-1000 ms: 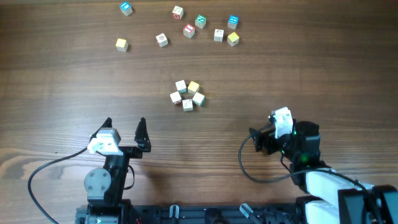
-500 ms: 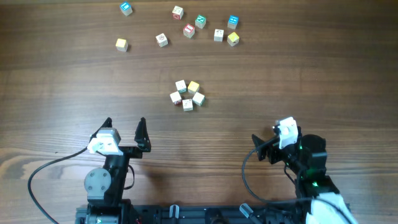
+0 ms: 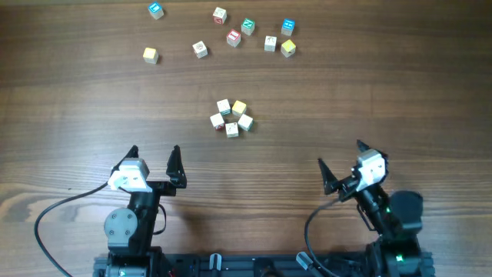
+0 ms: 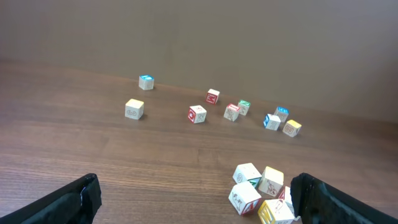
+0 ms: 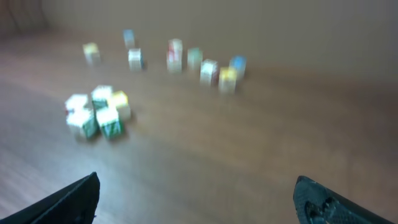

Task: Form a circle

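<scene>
- Back near its base, my right gripper (image 3: pixel 340 154) has risen in the last second, jaws spread wide and empty.
- My left gripper (image 3: pixel 154 150) has not moved; it gapes wide too, holding nothing.
- The circle (image 3: pixel 231 118) sits unchanged mid-table, a tight ring well apart from both grippers and the loose cubes (image 3: pixel 233 37).
- I judge the ring done and this a retreat.

- A dark wood-grain table (image 3: pixel 400 92).
- Mid-table lies the circle (image 3: pixel 231 118), a tight ring of small cubes touching one another, one of them pale yellow.
- Toward the far edge, nine loose cubes (image 3: pixel 234 37) are strewn in a ragged row, well apart from the ring.
- By the near edge, a black cable (image 3: pixel 54 209) loops on the wood.
</scene>
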### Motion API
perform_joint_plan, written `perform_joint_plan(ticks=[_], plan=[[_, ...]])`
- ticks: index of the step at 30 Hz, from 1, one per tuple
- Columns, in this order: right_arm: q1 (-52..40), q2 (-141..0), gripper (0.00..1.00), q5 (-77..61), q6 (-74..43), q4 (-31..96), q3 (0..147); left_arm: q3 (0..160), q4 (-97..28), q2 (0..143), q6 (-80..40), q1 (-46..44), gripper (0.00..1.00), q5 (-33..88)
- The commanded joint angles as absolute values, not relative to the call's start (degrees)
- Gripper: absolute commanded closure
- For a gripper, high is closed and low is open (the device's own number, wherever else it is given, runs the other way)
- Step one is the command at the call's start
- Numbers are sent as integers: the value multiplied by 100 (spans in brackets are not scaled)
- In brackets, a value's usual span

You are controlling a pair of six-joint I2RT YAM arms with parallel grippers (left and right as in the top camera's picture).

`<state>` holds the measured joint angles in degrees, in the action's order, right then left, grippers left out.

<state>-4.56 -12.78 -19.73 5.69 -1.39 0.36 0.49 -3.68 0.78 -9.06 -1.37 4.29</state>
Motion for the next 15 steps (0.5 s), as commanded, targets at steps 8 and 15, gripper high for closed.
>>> perform_joint_plan(ticks=[8, 15], plan=[[-469, -16, 0, -2049, 600, -165, 30, 32, -414, 34, -797, -99, 0, 397], [-469, -54, 0, -2049, 598, -165, 30, 32, -414, 34, -794, -99, 0, 397]])
